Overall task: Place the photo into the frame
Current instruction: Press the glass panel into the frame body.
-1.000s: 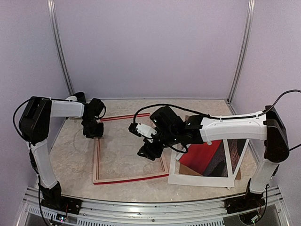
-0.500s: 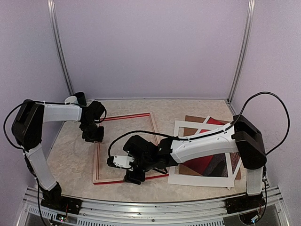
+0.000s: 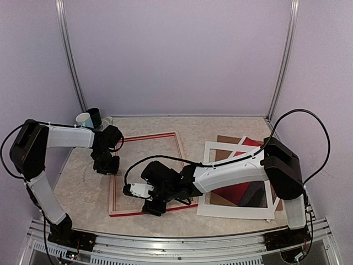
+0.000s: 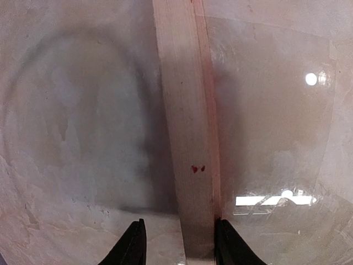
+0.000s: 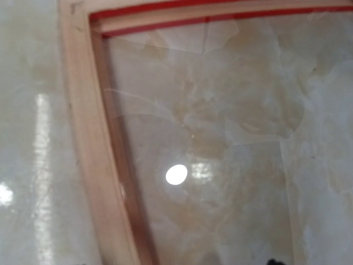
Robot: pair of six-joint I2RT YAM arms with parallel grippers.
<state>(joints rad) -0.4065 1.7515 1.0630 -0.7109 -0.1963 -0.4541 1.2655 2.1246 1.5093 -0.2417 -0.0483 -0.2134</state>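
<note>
Left wrist shows the left gripper (image 4: pixel 177 245) with fingers (image 4: pixel 133 245) part-open astride a frame (image 4: pixel 185 138) rail, probably squaring it up. Right gripper (image 3: pixel 154 206) is by the near rail, spread unclear. Photo (image 3: pixel 234 193) sits off right under the mat (image 3: pixel 220 211), so fetching it looks next.

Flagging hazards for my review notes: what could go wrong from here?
The left gripper straddles a rail of the red-faced pale wood picture frame; any sideways move could drag it. The red sunset photo print seems to lie partly under the white mat border, so lifting it might snag the mat.
</note>
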